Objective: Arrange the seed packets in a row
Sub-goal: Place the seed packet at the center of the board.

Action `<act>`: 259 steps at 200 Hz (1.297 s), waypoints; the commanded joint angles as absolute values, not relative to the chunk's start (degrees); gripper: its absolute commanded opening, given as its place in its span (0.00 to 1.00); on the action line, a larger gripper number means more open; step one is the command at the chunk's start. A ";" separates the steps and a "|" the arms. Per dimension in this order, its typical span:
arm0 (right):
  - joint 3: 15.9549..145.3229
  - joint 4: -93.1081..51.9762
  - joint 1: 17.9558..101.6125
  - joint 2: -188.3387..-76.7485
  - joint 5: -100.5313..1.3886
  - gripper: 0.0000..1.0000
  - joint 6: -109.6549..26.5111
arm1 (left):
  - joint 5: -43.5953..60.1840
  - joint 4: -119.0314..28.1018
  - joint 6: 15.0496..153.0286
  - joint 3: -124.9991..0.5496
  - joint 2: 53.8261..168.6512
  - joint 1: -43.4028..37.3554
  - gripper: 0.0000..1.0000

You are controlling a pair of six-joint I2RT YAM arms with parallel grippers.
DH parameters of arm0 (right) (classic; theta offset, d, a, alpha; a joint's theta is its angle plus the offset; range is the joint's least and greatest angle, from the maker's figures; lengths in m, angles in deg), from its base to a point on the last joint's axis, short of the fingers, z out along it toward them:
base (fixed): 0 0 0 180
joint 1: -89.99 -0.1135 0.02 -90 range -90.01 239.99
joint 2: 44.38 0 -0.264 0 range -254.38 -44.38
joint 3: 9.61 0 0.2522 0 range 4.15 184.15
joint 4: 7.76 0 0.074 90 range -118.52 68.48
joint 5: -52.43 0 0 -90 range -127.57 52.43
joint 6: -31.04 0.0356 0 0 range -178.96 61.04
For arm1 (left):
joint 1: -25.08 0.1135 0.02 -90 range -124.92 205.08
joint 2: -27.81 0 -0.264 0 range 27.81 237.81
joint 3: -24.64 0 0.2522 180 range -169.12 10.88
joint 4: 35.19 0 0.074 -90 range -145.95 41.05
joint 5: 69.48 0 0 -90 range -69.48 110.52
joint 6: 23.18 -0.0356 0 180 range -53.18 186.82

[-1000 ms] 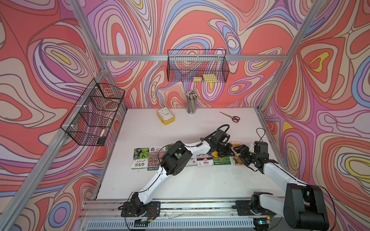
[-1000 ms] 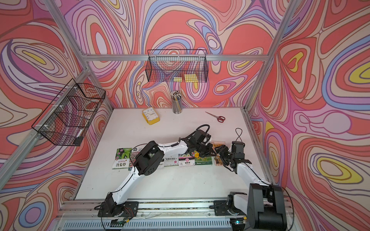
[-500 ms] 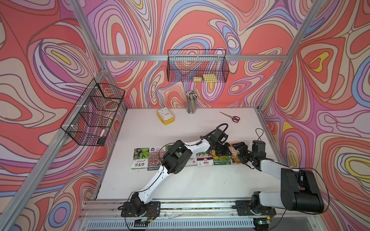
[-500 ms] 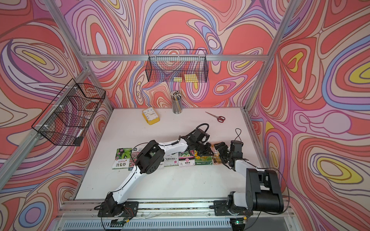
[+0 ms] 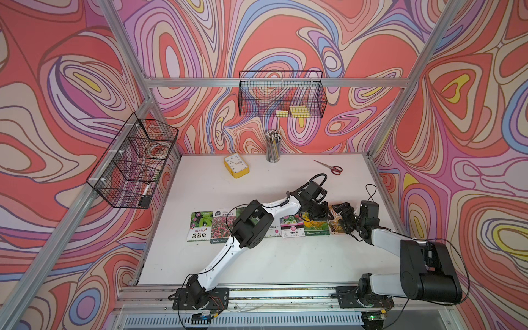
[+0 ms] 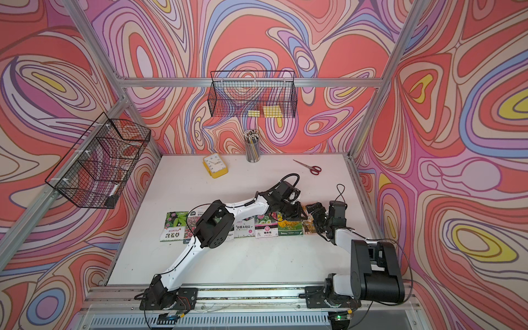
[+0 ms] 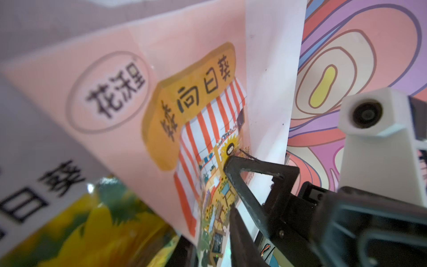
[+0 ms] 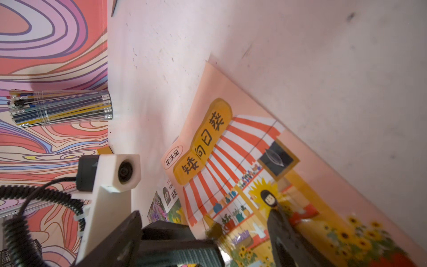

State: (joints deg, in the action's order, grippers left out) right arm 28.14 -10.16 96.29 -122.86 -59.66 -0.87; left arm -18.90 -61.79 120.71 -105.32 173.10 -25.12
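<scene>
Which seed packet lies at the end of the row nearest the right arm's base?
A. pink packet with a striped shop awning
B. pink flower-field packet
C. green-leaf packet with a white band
A: the pink packet with a striped shop awning closes the row on that side, while the green-leaf packet lies at the opposite end.

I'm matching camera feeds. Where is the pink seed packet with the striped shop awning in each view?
In a top view: the shop packet ends the row on the right.
In a top view: again the row's right end.
Left wrist: close up, filling the frame's middle.
Right wrist: slanted across much of the frame.
Landmark: the neighbouring sunflower packet, also in the left wrist view.
</scene>
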 commanded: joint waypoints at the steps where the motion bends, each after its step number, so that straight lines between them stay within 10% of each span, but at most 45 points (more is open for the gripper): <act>1: 26.43 -14.00 96.40 -123.03 -56.44 0.86 -0.41 | -19.50 -63.70 119.42 -107.55 175.06 -24.76 0.19; 67: 27.11 -14.62 96.40 -122.95 -55.22 0.86 -0.73 | -15.32 -68.48 115.64 -105.06 170.07 -24.79 0.42; 78: 26.76 -14.20 96.40 -123.16 -55.02 0.86 -0.53 | -14.57 -69.01 114.77 -104.57 168.05 -24.81 0.68; 113: 26.30 -13.21 96.40 -124.09 -54.94 0.85 -0.08 | -13.23 -70.54 112.45 -105.13 162.75 -24.77 0.99; 259: 22.63 -7.54 95.95 -122.79 -55.76 0.84 5.53 | -6.08 -59.13 109.13 -79.23 151.22 -23.67 0.99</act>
